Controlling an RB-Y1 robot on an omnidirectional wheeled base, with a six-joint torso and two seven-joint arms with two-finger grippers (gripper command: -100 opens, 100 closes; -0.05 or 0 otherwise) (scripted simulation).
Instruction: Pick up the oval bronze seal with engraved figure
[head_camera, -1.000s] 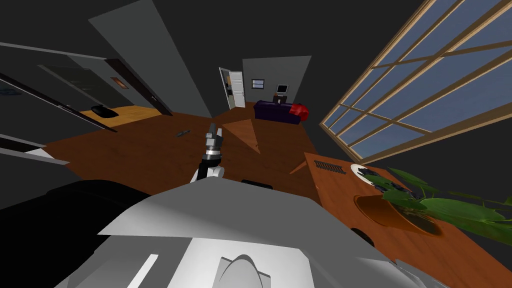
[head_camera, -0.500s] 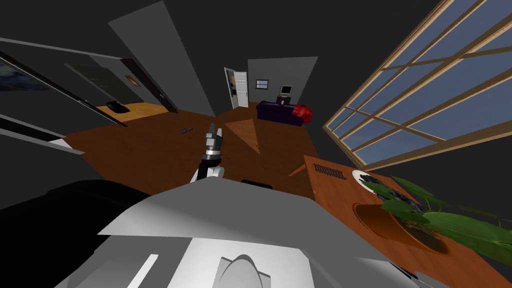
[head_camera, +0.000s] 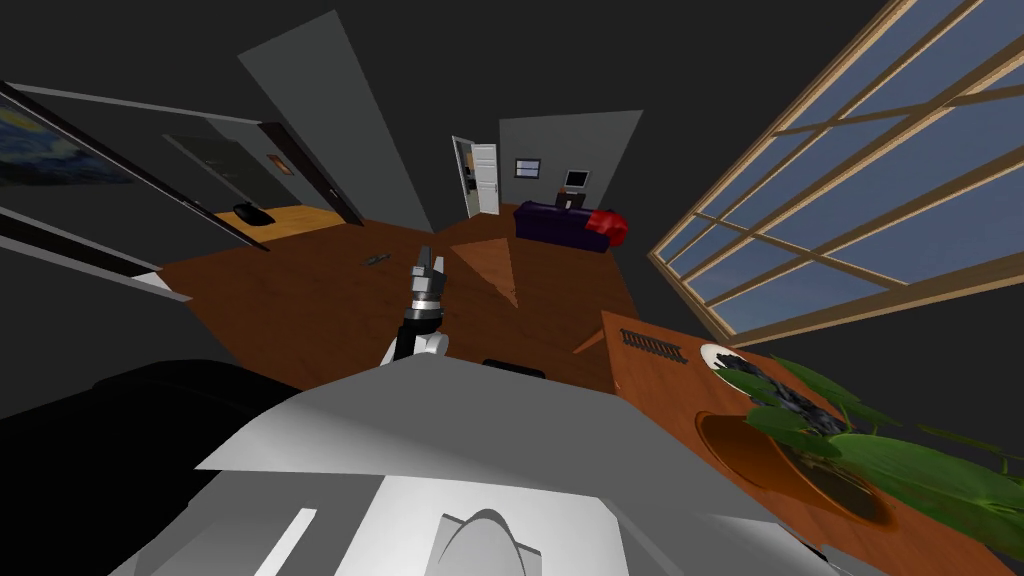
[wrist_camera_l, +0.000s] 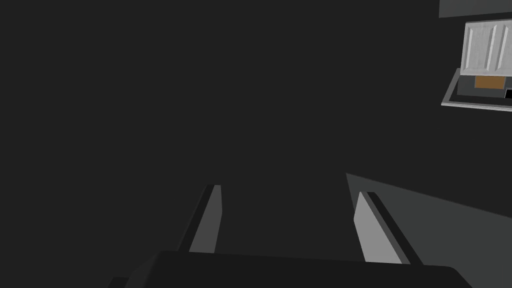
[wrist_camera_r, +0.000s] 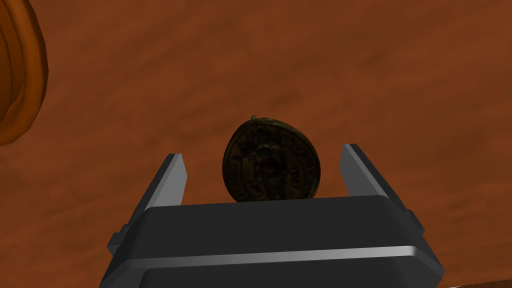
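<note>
The oval bronze seal (wrist_camera_r: 271, 161), dark with an engraved figure inside a lettered border, lies on the brown wooden table top (wrist_camera_r: 300, 60). My right gripper (wrist_camera_r: 262, 152) hangs just over it, open, one grey finger (wrist_camera_r: 170, 180) on each side of the seal with a gap on both sides. Its near edge is hidden behind the gripper's dark body. My left gripper (head_camera: 428, 262) is held up ahead of my chest; in the left wrist view the left gripper (wrist_camera_l: 290, 189) stands open with nothing between the blades.
The wooden table (head_camera: 680, 400) stands at my right under a big window. It carries a potted plant in an orange pot (head_camera: 790, 460), a white plate (head_camera: 725, 360) and a dark ribbed item (head_camera: 652, 343). The pot's rim (wrist_camera_r: 20, 75) lies off to one side of the seal.
The whole head picture has shifted: I have turned a little, the table sliding slightly left and down and a wall painting coming in at the left. My left arm holds its pose.
</note>
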